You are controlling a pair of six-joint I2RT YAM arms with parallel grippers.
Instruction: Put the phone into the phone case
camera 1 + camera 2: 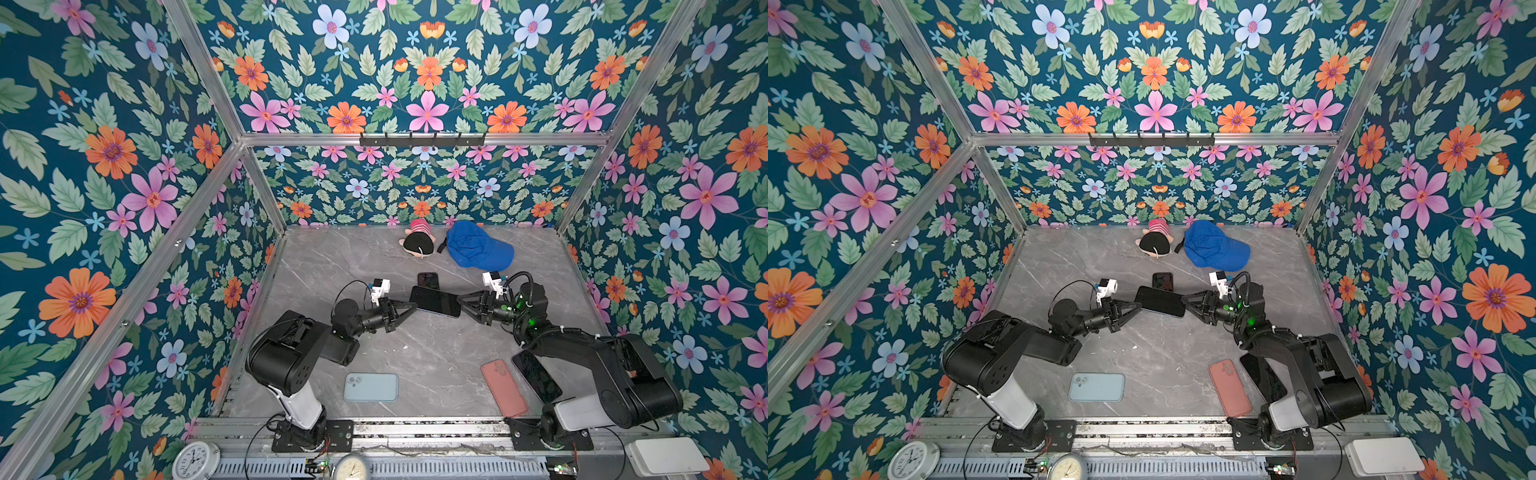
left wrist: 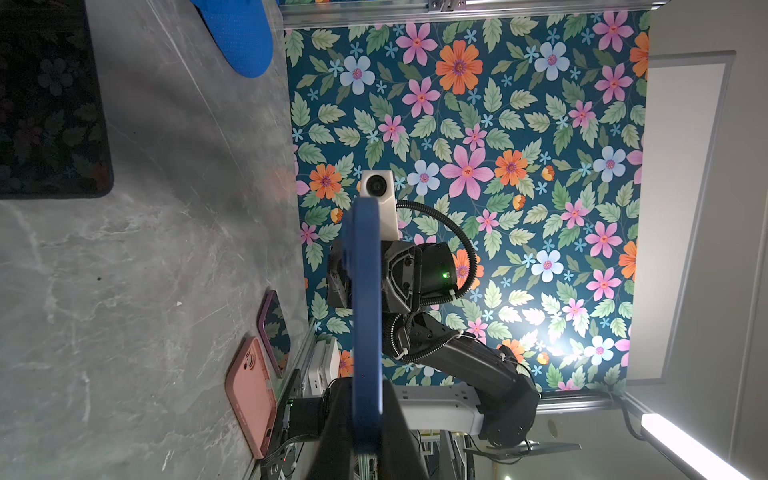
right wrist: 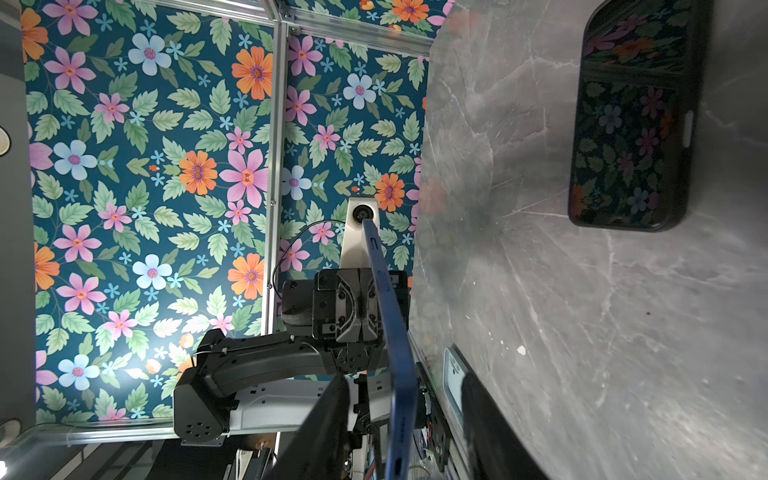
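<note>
A phone (image 1: 436, 301) with a dark face and a blue edge hangs level above the table's middle, between my two grippers. My left gripper (image 1: 413, 305) is shut on its left end; in the left wrist view both fingers press the blue edge (image 2: 368, 311). At the other end, my right gripper (image 1: 460, 301) straddles the phone with its jaws apart. The right wrist view shows the blue edge (image 3: 392, 332) between the fingers with a gap on each side. Whether the blue is a case around the phone, I cannot tell.
A second dark phone (image 1: 428, 281) lies just behind the held one. Near the front lie a light blue case (image 1: 371, 387), a pink case (image 1: 504, 388) and a dark phone (image 1: 536, 376). A blue cap (image 1: 478, 246) and a plush toy (image 1: 417, 243) sit at the back wall.
</note>
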